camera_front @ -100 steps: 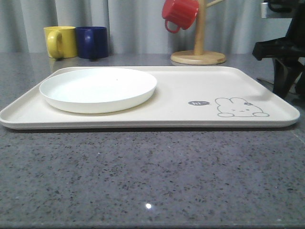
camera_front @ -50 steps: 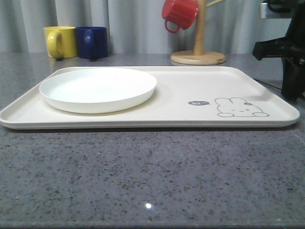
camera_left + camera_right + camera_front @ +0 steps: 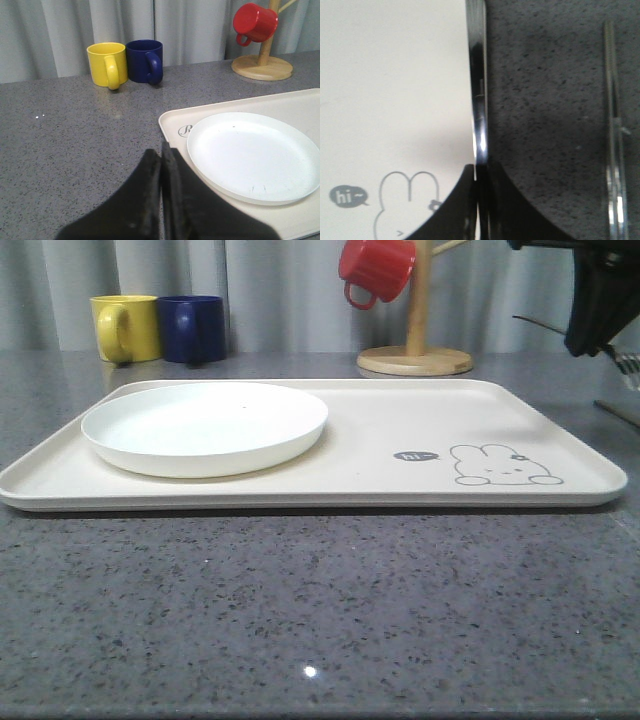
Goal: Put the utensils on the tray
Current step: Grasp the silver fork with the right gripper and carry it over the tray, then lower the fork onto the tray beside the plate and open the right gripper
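Observation:
The cream tray (image 3: 400, 420) with the rabbit drawing lies across the middle of the table, a round white plate (image 3: 205, 425) on its left half. My right gripper (image 3: 590, 345) hangs high above the tray's far right corner. In the right wrist view this gripper (image 3: 480, 167) is shut on a slim shiny silver utensil (image 3: 477, 90), whose handle runs along the tray (image 3: 395, 75) edge below. A second silver utensil (image 3: 612, 150) lies on the grey counter to the right of the tray. My left gripper (image 3: 161, 147) is shut and empty, held well above the table.
A yellow mug (image 3: 127, 327) and a dark blue mug (image 3: 193, 328) stand at the back left. At the back right, a wooden mug tree (image 3: 417, 350) holds a red mug (image 3: 376, 268). The grey speckled counter (image 3: 300, 610) stretches in front of the tray.
My right gripper has risen from beside the tray's right edge to high above it. The tray, plate and mugs have stayed put.

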Motion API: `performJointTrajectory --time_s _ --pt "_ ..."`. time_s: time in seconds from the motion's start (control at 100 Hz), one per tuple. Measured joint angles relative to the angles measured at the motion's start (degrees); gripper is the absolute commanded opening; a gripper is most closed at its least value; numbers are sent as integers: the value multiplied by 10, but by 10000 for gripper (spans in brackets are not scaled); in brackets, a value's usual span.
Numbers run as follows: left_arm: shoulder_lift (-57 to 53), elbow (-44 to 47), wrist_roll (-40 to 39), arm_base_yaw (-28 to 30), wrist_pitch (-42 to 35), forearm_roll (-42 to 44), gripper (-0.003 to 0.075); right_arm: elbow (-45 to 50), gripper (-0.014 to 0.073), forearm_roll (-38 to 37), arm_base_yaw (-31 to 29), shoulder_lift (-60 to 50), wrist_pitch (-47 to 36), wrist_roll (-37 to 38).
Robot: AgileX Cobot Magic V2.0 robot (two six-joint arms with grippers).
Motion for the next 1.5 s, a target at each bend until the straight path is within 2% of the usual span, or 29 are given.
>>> performJointTrajectory --time_s 0.35,0.56,0.77,1.22,1.27,1.34,1.46,1.5 --pt "0 0 0 0 0 0 -19 -12 24 -70 133 41 -29 142" --pt "0 0 0 0 0 0 -19 -41 24 -102 182 90 -53 204" --pt "0 0 0 0 0 0 -19 -46 24 -113 197 124 -69 235" --pt "0 0 0 0 0 0 -19 -49 33 -117 198 147 -72 239" --pt "0 0 0 0 0 0 -19 -49 66 -118 198 147 -72 239" --pt "0 0 0 0 0 0 -19 -49 160 -118 198 148 -73 239" --pt "0 0 0 0 0 0 -19 -50 390 -119 198 148 -75 239" --pt "0 0 0 0 0 0 -19 -50 439 -119 198 148 -76 239"
